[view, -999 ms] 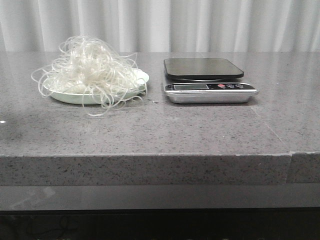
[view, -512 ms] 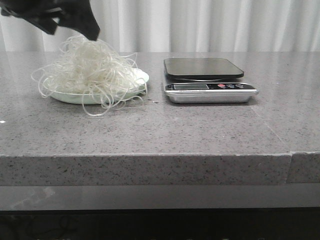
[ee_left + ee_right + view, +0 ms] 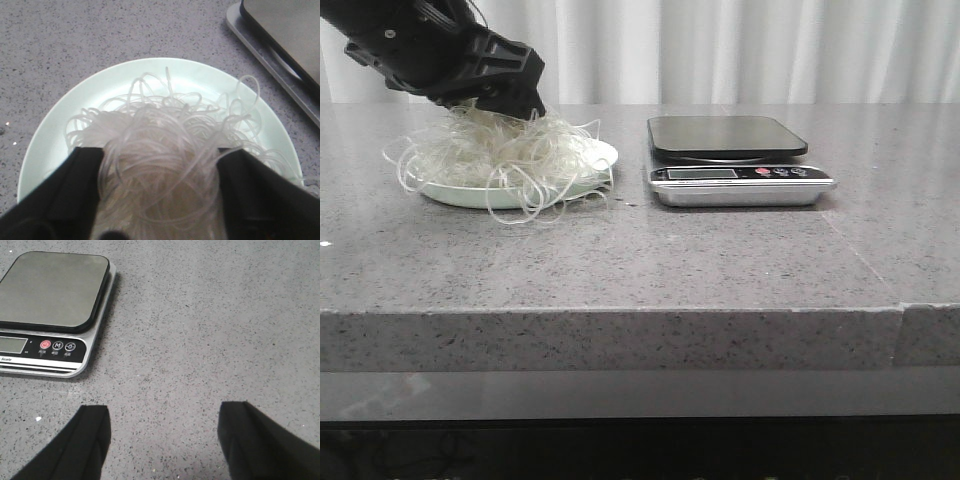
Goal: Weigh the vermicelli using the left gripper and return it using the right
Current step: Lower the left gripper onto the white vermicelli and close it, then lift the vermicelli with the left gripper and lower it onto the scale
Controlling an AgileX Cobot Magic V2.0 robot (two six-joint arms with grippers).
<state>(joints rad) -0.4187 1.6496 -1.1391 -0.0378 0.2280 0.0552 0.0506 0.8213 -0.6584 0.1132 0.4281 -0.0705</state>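
Observation:
The vermicelli [image 3: 510, 155] is a loose tangle of thin translucent-white strands heaped on a pale green plate [image 3: 603, 155] at the left of the grey counter. My left gripper [image 3: 505, 108] is pressed down into the top of the heap. In the left wrist view its jaws stand wide open, one black finger on each side of the vermicelli [image 3: 160, 165] over the plate [image 3: 60, 125]. The kitchen scale [image 3: 735, 160], black platform on a silver base, stands to the right and is bare. My right gripper [image 3: 162, 440] is open and empty above bare counter beside the scale [image 3: 50, 295].
The counter's front edge [image 3: 620, 312] runs across the front view, with a seam at the right. White curtains hang behind the counter. Loose strands spill over the plate's rim onto the counter [image 3: 520, 215].
My left gripper has come down from the upper left into the top of the vermicelli heap, which is now flatter. The scale and plate have not moved.

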